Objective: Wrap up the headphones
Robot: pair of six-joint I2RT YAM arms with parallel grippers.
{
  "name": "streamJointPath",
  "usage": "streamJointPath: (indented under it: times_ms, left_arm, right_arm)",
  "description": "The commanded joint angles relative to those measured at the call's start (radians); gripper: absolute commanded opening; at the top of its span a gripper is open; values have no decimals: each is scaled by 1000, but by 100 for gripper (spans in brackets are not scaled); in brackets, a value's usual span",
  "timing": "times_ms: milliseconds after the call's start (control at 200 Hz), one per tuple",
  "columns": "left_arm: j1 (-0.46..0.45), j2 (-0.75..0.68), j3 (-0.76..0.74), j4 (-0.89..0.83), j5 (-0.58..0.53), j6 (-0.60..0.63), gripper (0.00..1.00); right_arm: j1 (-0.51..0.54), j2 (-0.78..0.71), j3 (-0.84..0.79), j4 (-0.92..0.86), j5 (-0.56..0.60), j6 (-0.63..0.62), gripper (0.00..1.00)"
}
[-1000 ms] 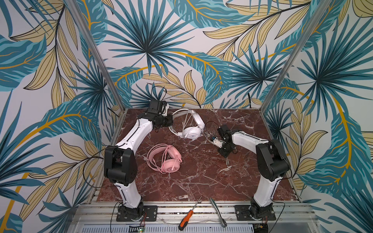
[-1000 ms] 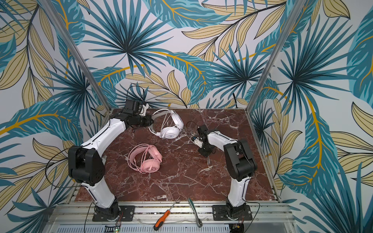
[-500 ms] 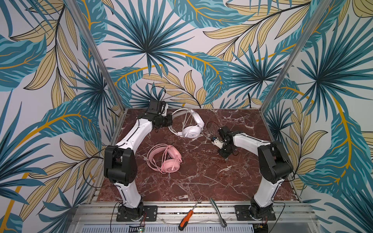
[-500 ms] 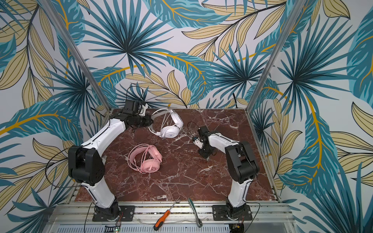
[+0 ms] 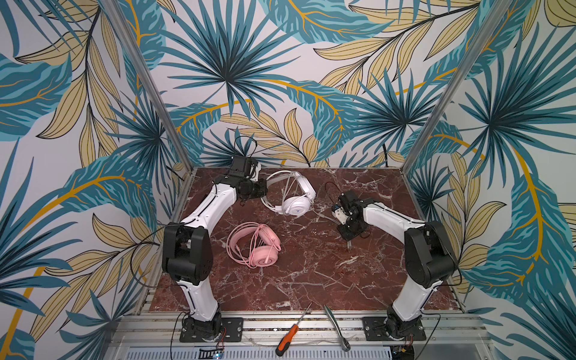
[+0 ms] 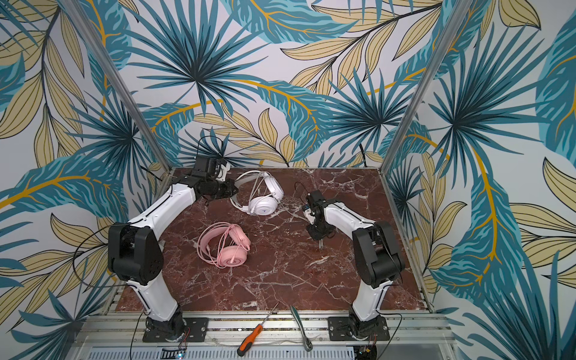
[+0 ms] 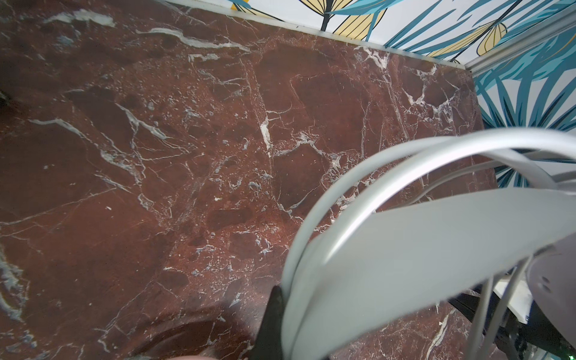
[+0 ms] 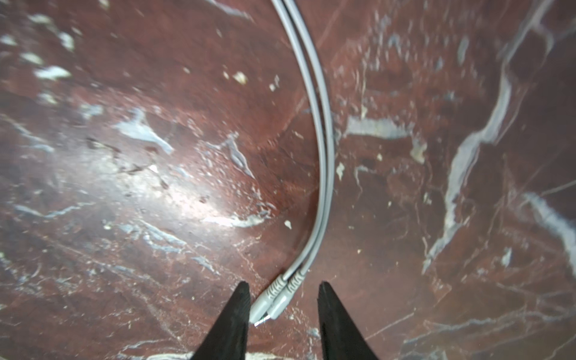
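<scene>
The white headphones (image 5: 296,202) (image 6: 265,204) lie at the back of the table with their cable looped over the cups. My left gripper (image 5: 263,190) (image 6: 231,189) is shut on their headband (image 7: 405,249); one black finger (image 7: 271,324) shows against the band. The pink headphones (image 5: 258,249) (image 6: 230,252) lie mid-left with their cable coiled on them. My right gripper (image 8: 284,284) (image 5: 349,246) points down at the table and is open. The white cable (image 8: 324,140) ends in two grey plugs (image 8: 277,299) that lie on the marble between the fingers, close to one fingertip.
An orange-handled screwdriver (image 5: 291,335) and a metal ratchet wrench (image 5: 336,327) lie on the front rail. Patterned walls close in the marble table (image 5: 311,280) at the back and both sides.
My right gripper's jaws have opened and let go of the cable plugs, which now rest on the table. The left arm has held still on the headband.
</scene>
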Motion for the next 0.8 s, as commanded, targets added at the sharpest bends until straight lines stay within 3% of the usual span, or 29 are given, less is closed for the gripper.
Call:
streamJointPath:
  times_ms: [0,105,441,621,796]
  left_arm:
    - [8,-7,-10,39,42,-4,0]
    - [7,-4,-13,39,42,-4,0]
    - [8,-13,-17,39,36,-5,0]
    - [9,-13,-17,39,26,-16,0]
    - [7,-8,-8,38,13,-40,0]
  right_arm:
    - [-4,14,-22,-47,9,130,42]
    - [-4,18,-51,-13,-35,175,42]
    - [-7,108,-35,-60,45,288,36]
    - [-6,74,-81,-51,29,280,14]
    - [2,10,-120,-46,49,233,0]
